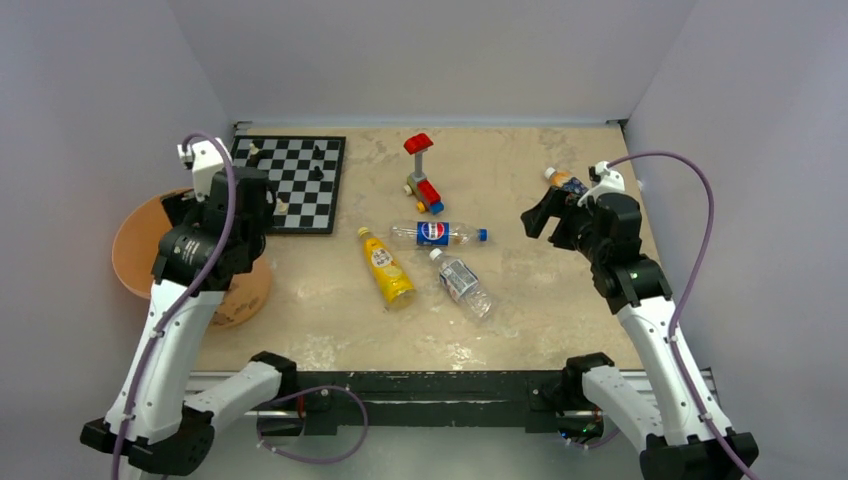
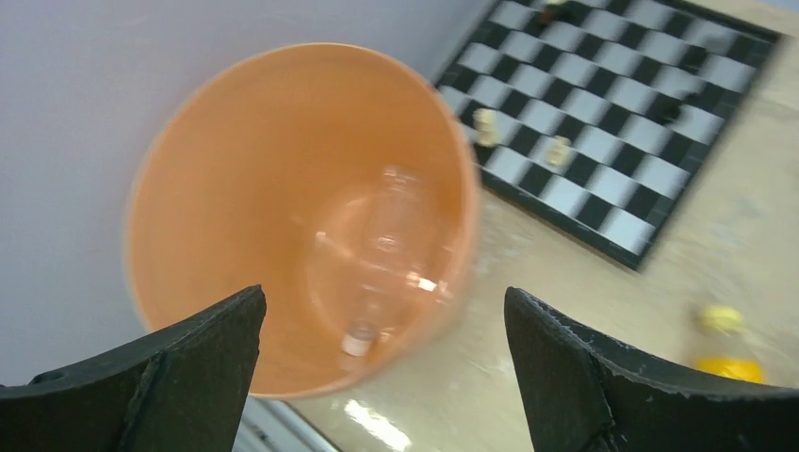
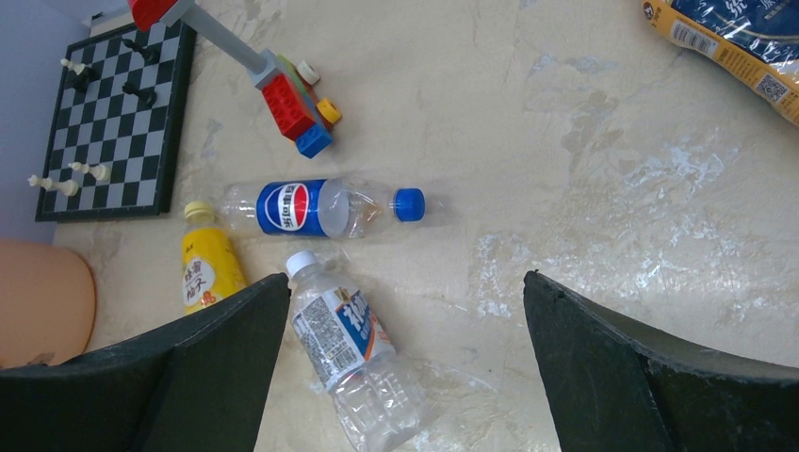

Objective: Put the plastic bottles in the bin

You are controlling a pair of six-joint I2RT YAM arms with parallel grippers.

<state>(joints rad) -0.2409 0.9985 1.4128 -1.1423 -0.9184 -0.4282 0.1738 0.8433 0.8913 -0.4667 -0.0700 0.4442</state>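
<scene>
Presently one bottle (image 2: 382,250) in bin (image 2: 207,188), four outside.

Clear bottle (image 2: 386,254) in bin (image 2: 217,169), yellow bottle (image 1: 387,270), blue-capped bottle (image 1: 436,233), white-capped bottle (image 1: 462,282), orange-brown bottle (image 1: 566,182) outside

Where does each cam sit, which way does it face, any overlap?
Top external: above and behind the arms, looking down on the table; both arms show, bases at the bottom.
Left wrist: on the left arm, looking down into the bin with a transparent bottle inside; open left gripper frames the bottom.
Right wrist: on the right arm, looking down at the blue-labelled bottle and toy brick figure; open right gripper frames the bottom.
Shared: both wrist views catch the chessboard and yellow bottle.
</scene>
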